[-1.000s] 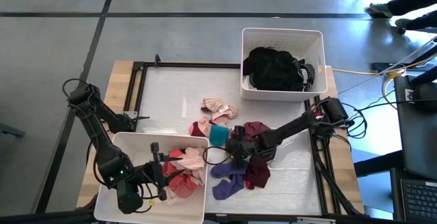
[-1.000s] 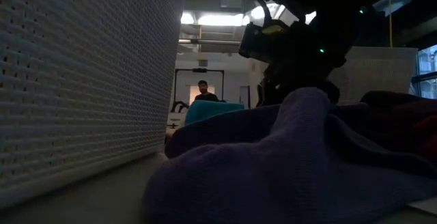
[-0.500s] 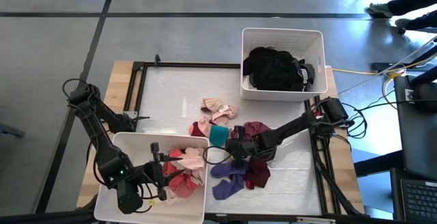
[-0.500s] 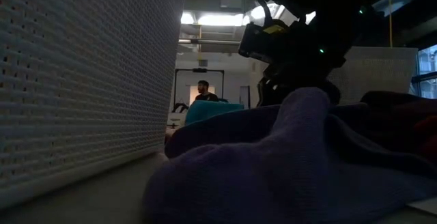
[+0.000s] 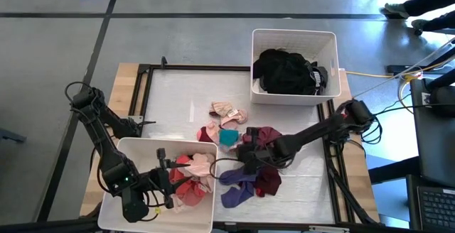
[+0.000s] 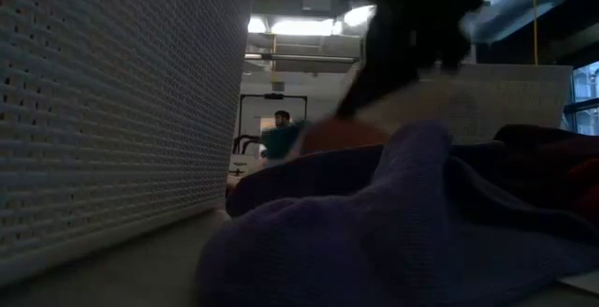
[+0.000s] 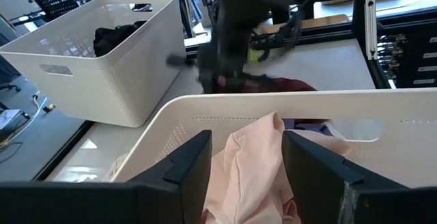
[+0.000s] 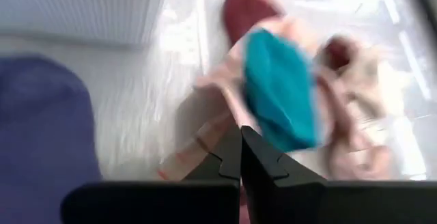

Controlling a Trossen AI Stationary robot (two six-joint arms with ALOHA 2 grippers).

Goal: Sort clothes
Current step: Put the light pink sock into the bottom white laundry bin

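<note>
Loose clothes lie mid-table: a teal piece (image 5: 227, 138), a purple piece (image 5: 238, 183), a maroon piece (image 5: 269, 180) and pink ones (image 5: 227, 111). My right gripper (image 5: 247, 155) hangs over this pile, shut on a pale pink garment (image 8: 205, 138). The teal piece (image 8: 280, 94) rests on that garment. My left gripper (image 5: 170, 180) stays open over the near left bin (image 5: 142, 146). Its fingers stand on either side of a pink garment (image 7: 249, 156) lying in that bin. My right gripper pinches the pale pink garment by an edge (image 8: 217, 145) right at its fingertips. The fingers slant down from the table's right side. The cloth rises off the table toward the tips, and its other end (image 8: 171, 169) lies lower. One layer or several, I cannot tell.
A white bin (image 5: 293, 35) at the far right holds black clothes (image 5: 288, 73). The near left bin holds pink and red clothes (image 5: 190, 180). Its wall (image 6: 112, 110) fills the left of the low view. A person (image 6: 278, 124) stands far back in the room.
My right gripper has gone up from the pile and tipped. In the low view it has risen nearly out of the picture. The teal piece and a pink piece have come up off the table with it, while the purple and maroon pieces stay put.
</note>
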